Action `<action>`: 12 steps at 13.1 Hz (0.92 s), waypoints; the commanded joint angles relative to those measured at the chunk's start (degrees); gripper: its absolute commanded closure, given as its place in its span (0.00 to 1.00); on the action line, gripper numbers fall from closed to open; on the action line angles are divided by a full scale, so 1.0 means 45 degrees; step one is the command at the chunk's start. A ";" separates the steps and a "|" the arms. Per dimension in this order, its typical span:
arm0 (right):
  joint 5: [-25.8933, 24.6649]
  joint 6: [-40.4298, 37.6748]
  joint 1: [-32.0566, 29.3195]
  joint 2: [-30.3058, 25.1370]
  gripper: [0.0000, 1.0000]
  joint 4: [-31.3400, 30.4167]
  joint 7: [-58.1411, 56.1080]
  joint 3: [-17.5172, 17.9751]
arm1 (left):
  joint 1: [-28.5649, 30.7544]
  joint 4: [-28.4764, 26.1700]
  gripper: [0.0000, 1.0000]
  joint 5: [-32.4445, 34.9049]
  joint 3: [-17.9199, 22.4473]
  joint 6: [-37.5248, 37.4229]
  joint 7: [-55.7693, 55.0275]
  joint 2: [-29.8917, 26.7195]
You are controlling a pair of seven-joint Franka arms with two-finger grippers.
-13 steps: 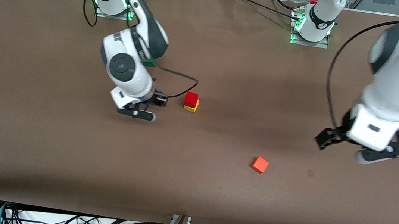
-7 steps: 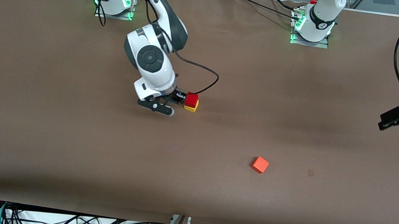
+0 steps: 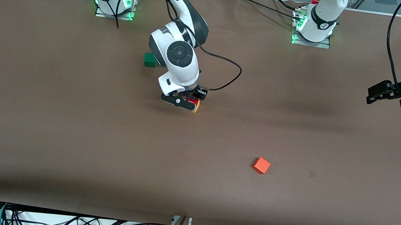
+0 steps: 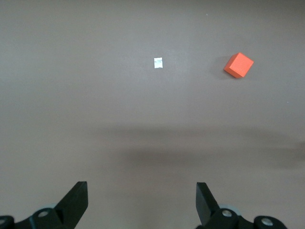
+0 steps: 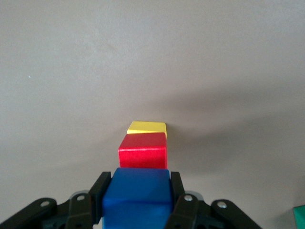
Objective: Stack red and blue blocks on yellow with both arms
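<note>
**Blue cube carried over the red-on-yellow pair**

The right tool [image 5: 137, 200] is clamped on the blue cube [image 5: 137, 195], one finger pressed to each side of it. In the right wrist view the red cube [image 5: 143, 150] sits squarely on the yellow cube [image 5: 147, 127], and the blue one hangs just above and slightly short of them. In the front view the right tool [image 3: 186, 101] is over the pair, hiding most of it; only a sliver of the red cube [image 3: 195, 102] and the yellow cube [image 3: 196, 109] shows, near the middle of the brown bench [image 3: 68, 142].

The left tool [image 3: 385, 94] waits with its fingers wide apart and nothing between them, up over the left arm's end of the bench. An orange-red cube [image 3: 261, 165] lies nearer the front camera than the stack, and a green cube [image 3: 149, 60] lies farther from it, beside the right arm's wrist.

By my reading the first layer is done and the last placement is in hand. Next, the blue cube needs centring over the red face, a slow descent until it seats, then a clean release without nudging the pair.
</note>
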 commanded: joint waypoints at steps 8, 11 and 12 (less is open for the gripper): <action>0.0007 -0.0044 -0.0143 0.0235 0.71 0.0381 -0.0114 -0.0126 | 0.0187 -0.0145 0.00 -0.0299 -0.0034 0.0290 0.0420 0.0077; 0.0026 0.0601 -0.0143 0.0469 0.71 0.0381 -0.0075 -0.0145 | 0.0069 0.0148 0.00 -0.0299 -0.0073 0.0291 0.0264 0.0291; 0.0007 0.0602 -0.0143 0.0489 0.71 0.0381 -0.0075 -0.0145 | 0.0088 0.0361 0.00 -0.0280 -0.0073 0.0291 0.0283 0.0369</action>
